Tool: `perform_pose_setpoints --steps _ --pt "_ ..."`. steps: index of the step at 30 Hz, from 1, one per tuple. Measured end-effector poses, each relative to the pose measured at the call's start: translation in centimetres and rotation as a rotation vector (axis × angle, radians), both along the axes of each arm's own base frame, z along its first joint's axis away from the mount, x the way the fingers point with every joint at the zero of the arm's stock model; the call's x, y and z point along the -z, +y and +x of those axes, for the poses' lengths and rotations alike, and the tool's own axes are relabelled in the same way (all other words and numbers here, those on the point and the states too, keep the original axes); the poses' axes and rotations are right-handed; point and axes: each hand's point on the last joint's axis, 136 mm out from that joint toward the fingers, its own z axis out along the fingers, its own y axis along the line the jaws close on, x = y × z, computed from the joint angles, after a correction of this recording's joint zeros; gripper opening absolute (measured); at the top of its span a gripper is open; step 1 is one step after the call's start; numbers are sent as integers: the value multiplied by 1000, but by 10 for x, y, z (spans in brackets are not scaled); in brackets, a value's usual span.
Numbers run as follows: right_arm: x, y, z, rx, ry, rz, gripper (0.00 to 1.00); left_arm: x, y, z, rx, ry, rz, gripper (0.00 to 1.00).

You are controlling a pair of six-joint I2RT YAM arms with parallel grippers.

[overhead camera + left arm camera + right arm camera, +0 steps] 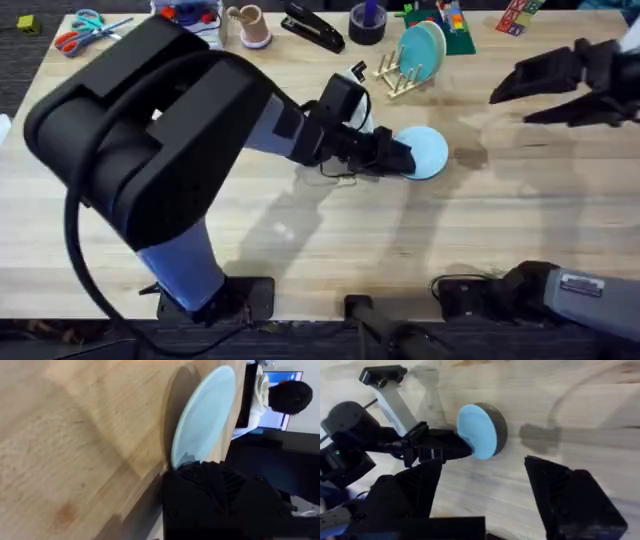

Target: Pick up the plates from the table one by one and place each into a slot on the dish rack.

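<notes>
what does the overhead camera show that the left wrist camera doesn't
Overhead alone: the dish rack at the far edge of the table with teal and pale blue plates already standing in its slots, the right gripper open and off to the right, plus scissors, a stapler and a pen cup along the back. Left wrist alone: a close edge-on look at the plate tilted up off the wood, and a screen in the room behind. Shared: the left gripper shut on the pale blue plate, on the same tabletop.
</notes>
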Motion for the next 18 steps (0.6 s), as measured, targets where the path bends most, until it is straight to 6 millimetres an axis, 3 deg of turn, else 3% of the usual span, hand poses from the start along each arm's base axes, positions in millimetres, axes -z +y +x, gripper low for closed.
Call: perform_pose_setpoints --steps 6,18 --pt "30 7 7 -66 89 103 915 0 0 0 0 0 0 40" --pt "82 18 9 -122 115 218 923 0 0 0 -2 2 1 41"
